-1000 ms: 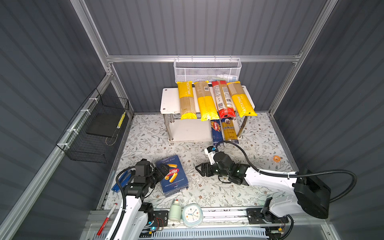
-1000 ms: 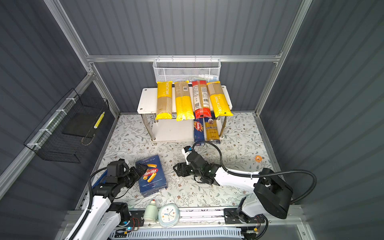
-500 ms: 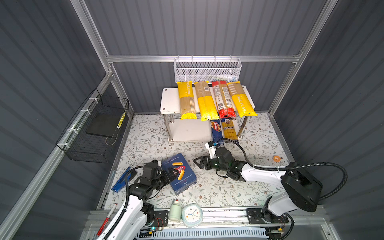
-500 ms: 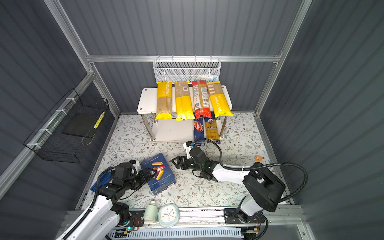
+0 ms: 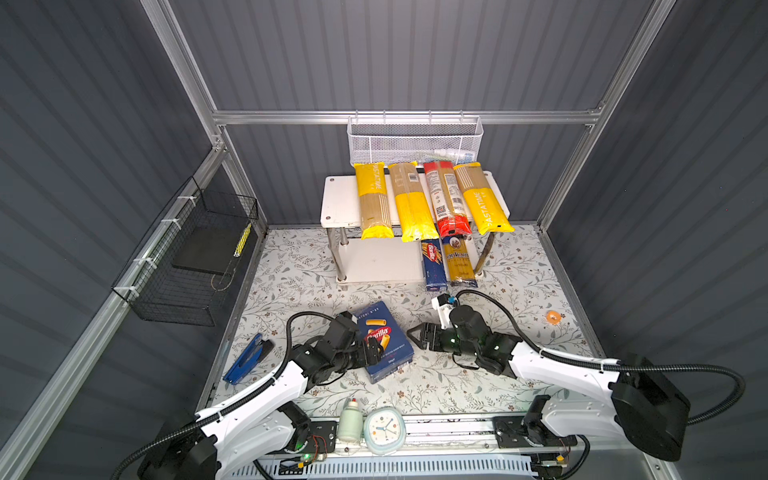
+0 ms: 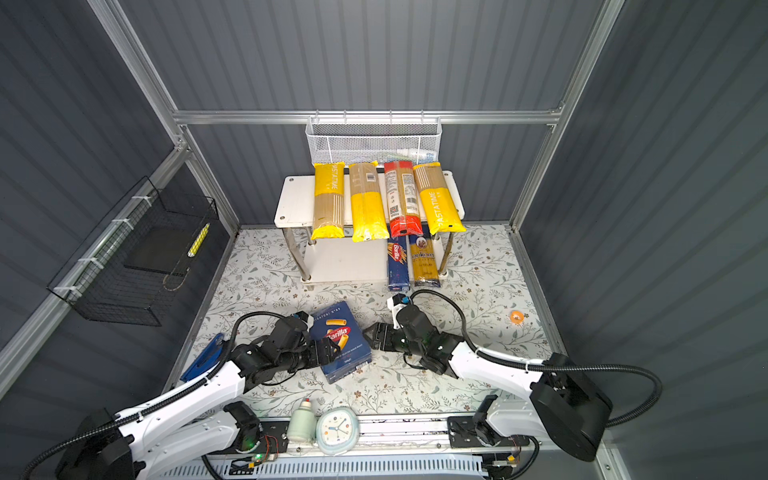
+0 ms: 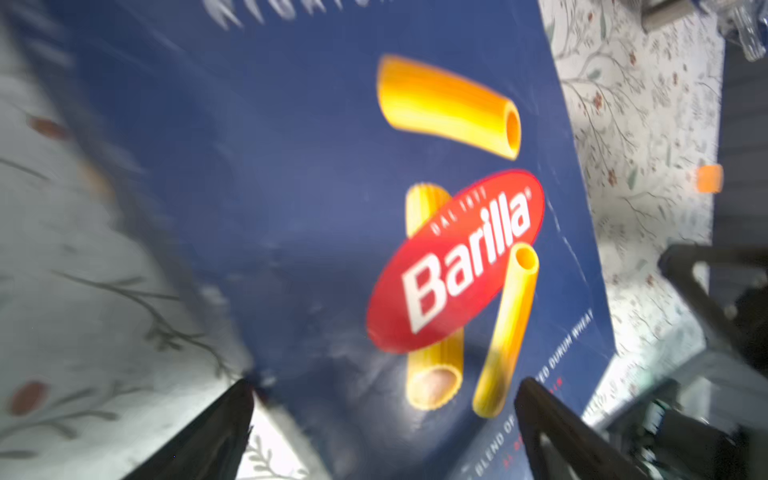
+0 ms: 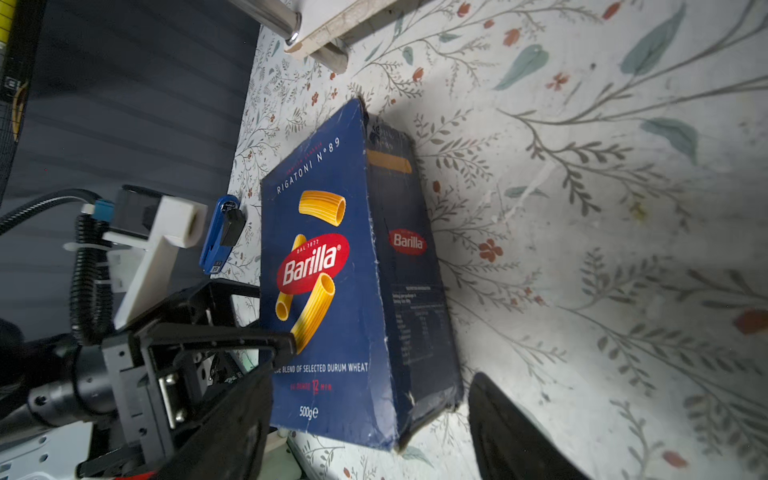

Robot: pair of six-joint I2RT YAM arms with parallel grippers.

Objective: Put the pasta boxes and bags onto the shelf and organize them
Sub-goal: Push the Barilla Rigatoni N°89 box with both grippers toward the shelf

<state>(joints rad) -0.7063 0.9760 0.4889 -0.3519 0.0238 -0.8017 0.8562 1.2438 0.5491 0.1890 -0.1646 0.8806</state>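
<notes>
My open, empty right gripper [image 5: 415, 338], at the rigatoni box's [image 5: 395, 357] three o'clock, may skid it from my open left gripper [image 5: 375, 351].

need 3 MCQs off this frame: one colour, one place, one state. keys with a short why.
1. On the shelf top tier, the bag second from the right in both top views is: A green; B red; C black.
2. The rigatoni box is: A on the shelf's lower tier; B in the black wire basket; C on the floral mat, between the two arms.
3. The right tool is: A open, empty; B shut on the box; C shut on a bag.

Key:
1 B: the red bag lies between yellow ones.
2 C: it sits on the mat, well short of the shelf.
3 A: its jaws stand apart, clear of the box in both top views.
</notes>
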